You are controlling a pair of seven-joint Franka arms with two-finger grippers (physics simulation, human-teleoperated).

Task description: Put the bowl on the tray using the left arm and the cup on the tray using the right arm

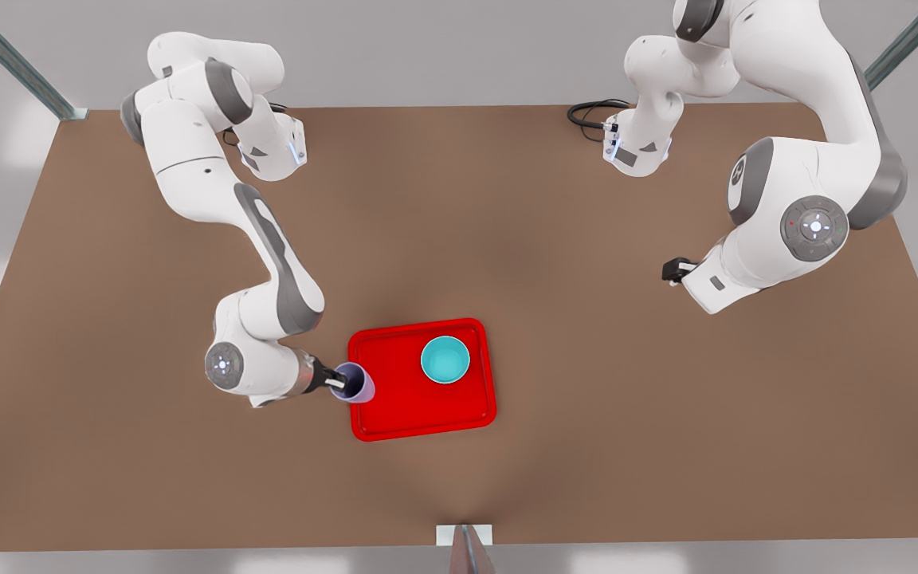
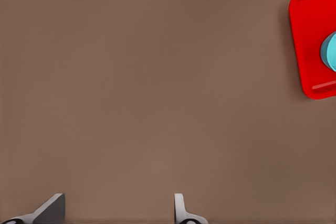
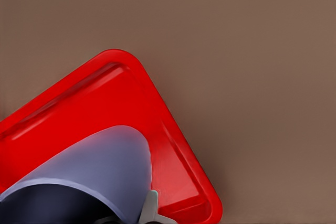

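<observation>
The red tray (image 1: 427, 408) lies at the table's front middle, and the teal bowl (image 1: 445, 359) stands upright on its far right part. My right gripper (image 1: 335, 381), on the front view's left arm, is shut on the rim of the lavender cup (image 1: 357, 384), which hangs tilted over the tray's left rim. In the right wrist view the cup (image 3: 94, 174) sits above the tray (image 3: 105, 95), with one finger (image 3: 149, 208) on its wall. My left gripper (image 1: 672, 273) waits open over bare table at the front view's right. Its view shows the gripper (image 2: 115, 213) open, plus the tray (image 2: 310, 40) and bowl (image 2: 331, 51).
A black cable (image 1: 590, 112) coils by the base of the arm at the back right. Metal frame posts (image 1: 13, 60) stand at the table's far corners. A small bracket (image 1: 465, 536) sits at the front edge. Brown table (image 1: 626, 414) spreads around the tray.
</observation>
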